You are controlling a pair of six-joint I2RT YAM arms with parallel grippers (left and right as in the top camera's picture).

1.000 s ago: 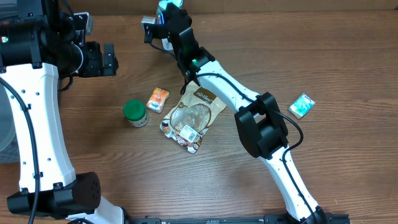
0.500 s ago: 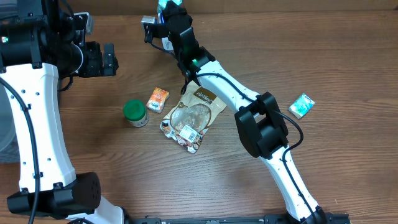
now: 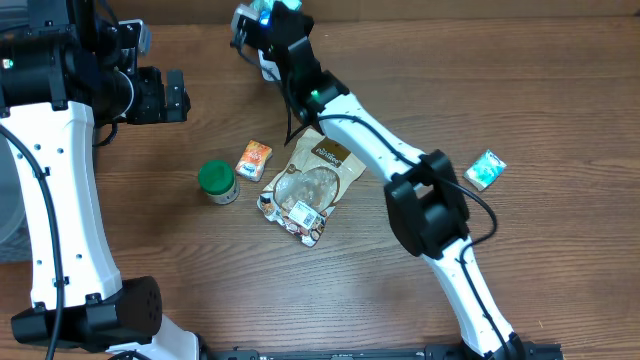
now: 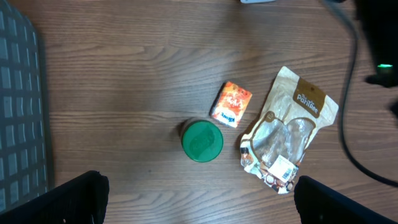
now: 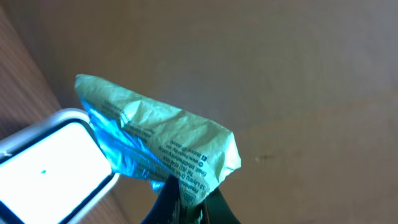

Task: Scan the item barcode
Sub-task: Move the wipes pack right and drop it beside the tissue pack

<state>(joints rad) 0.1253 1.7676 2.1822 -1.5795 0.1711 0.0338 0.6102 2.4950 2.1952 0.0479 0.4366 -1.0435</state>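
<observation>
Beside scanner (image 5: 50, 163), right hand (image 5: 189, 200) tight on green packet (image 5: 163, 134) (print illegible), left hand (image 4: 200, 200) agape.

One jar (image 3: 217, 181), box (image 3: 254, 159) — perhaps three packets (image 3: 316, 182)

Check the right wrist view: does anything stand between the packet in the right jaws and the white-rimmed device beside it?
Nothing visible does. The green packet, pinched by the right gripper, overlaps the white-rimmed device, with no object between them.

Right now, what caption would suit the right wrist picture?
Right gripper, shut, pinching a crinkled green packet beside a white-framed device.
</observation>
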